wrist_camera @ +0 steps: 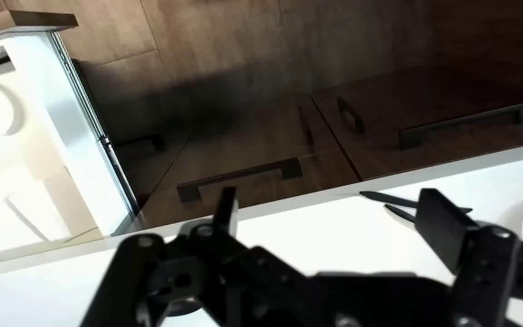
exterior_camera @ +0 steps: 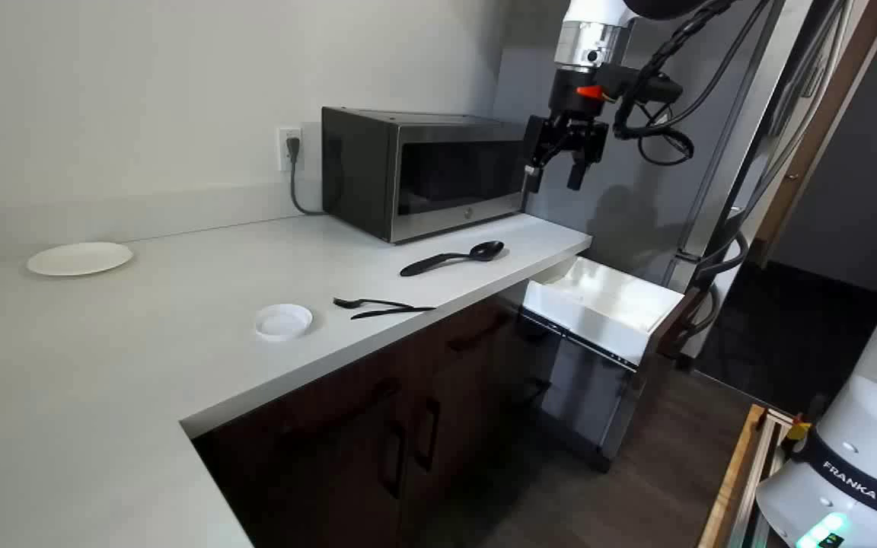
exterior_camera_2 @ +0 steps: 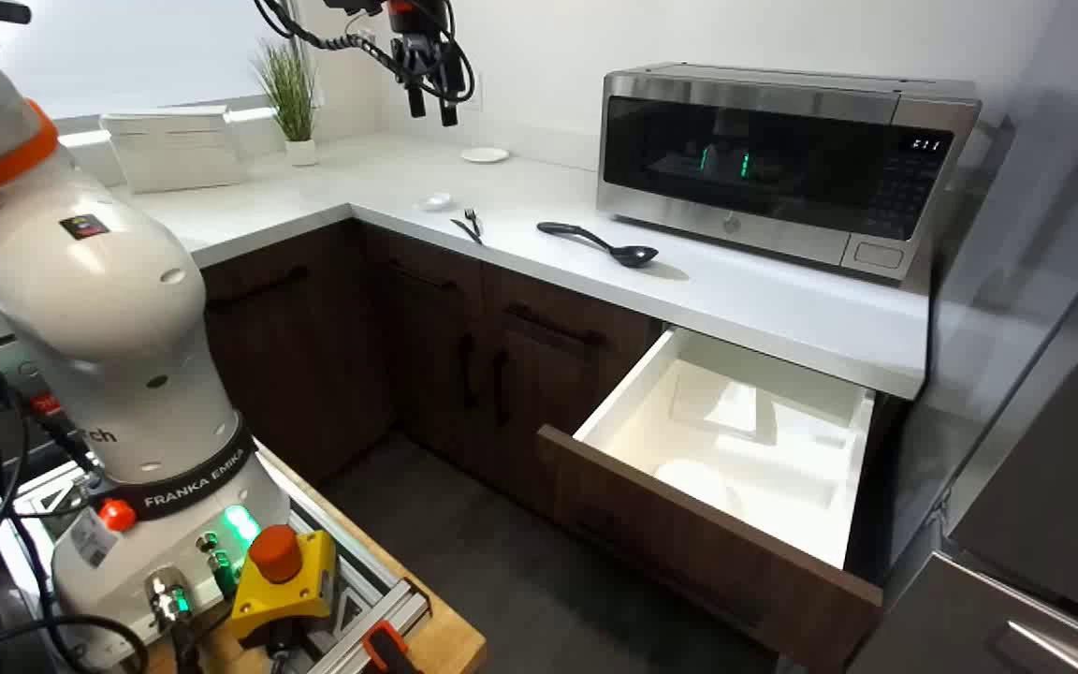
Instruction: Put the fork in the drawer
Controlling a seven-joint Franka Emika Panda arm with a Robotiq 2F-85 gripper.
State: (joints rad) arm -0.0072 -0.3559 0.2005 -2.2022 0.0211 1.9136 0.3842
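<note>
I am hovering the gripper in mid-air with its fingers spread and nothing between them, while the fork is lying on the bench in front of the microwave, well off to one side. I am expecting something light, stiff and probably slippery, so I am favouring a hold mid-handle, minding the knife close to its tail. Around the one microwave I am counting one fork, one knife, one spoon lying nearer it, one small dish and one plate off its side, and one open drawer below its front.
</note>
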